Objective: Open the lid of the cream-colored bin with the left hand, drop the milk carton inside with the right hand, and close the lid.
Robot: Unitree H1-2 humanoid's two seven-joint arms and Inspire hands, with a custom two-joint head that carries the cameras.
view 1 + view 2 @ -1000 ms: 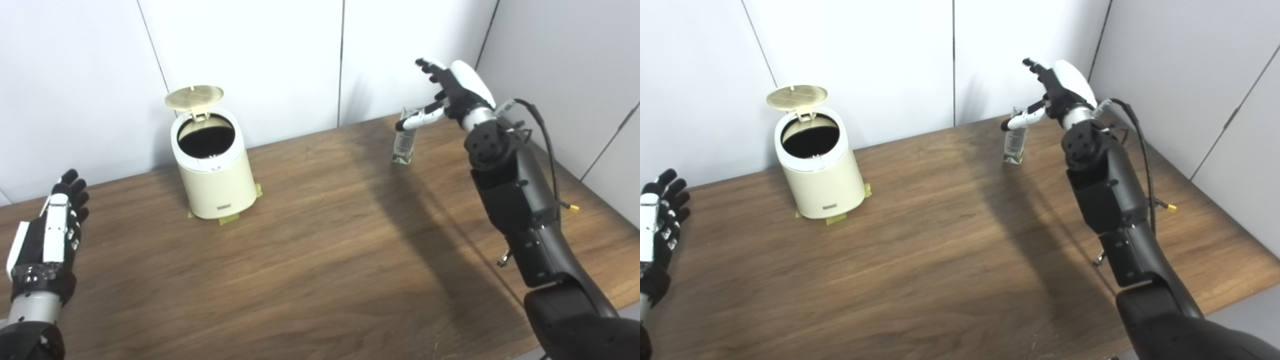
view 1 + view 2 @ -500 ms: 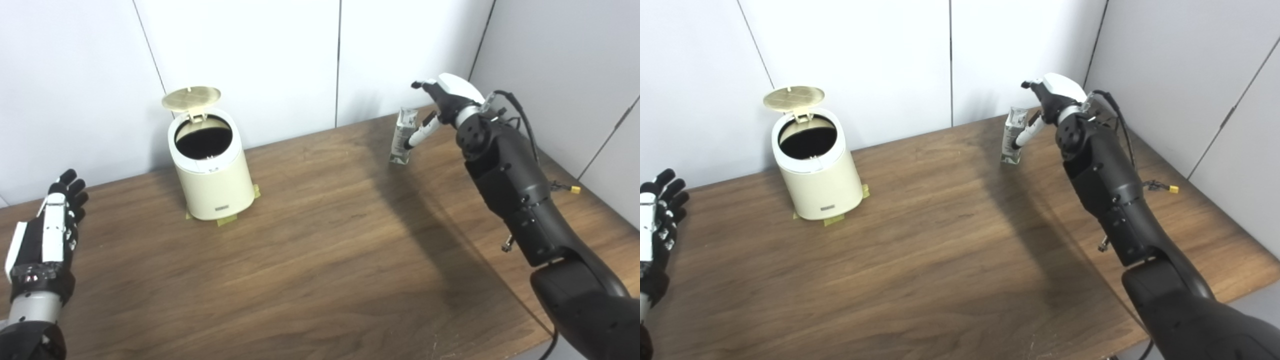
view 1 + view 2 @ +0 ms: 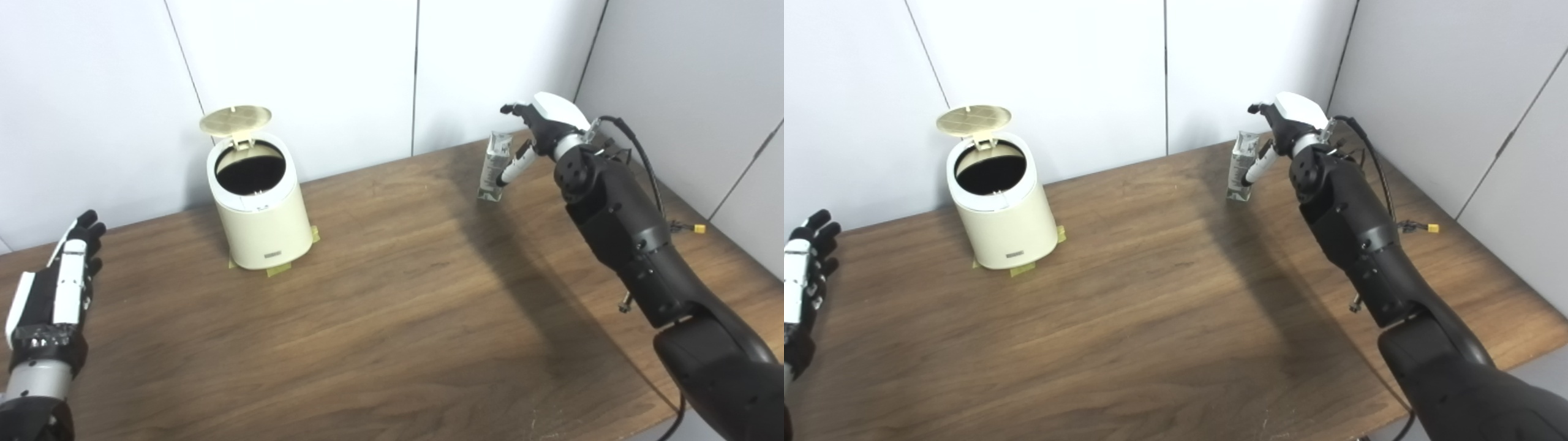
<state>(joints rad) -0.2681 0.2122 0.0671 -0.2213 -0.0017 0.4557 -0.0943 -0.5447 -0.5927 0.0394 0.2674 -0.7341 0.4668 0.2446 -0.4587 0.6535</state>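
Left eye view: cream-colored bin (image 3: 262,208), far left of table (image 3: 392,318), lid (image 3: 236,120) raised, mouth exposed. Milk carton (image 3: 493,166) upright at far right, long axis vertical, well apart from bin. Right hand (image 3: 539,125) just right of carton, fingers spread around it, not yet closed; contact uncertain. Right eye view: left hand (image 3: 802,275) open, empty, near left edge, far from carton. Right hand is nearer.
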